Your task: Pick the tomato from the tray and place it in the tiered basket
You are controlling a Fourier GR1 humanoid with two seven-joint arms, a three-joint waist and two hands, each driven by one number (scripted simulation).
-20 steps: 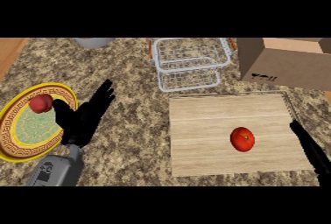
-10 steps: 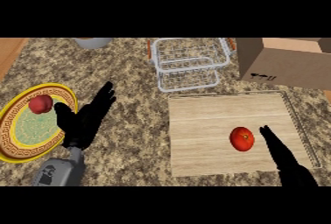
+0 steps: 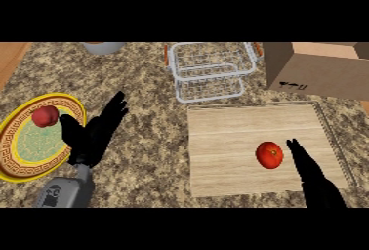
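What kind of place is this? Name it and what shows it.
Probably a kitchen counter: a speckled stone top, a wire tiered basket, a wooden tray with a tomato, and a patterned plate.

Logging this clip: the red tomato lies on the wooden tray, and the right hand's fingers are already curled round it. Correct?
Not quite. In the head view the red tomato lies on the wooden tray, but the right hand is open beside it, fingers straight.

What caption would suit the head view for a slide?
Open right hand beside the tomato on the wooden tray; wire tiered basket behind.
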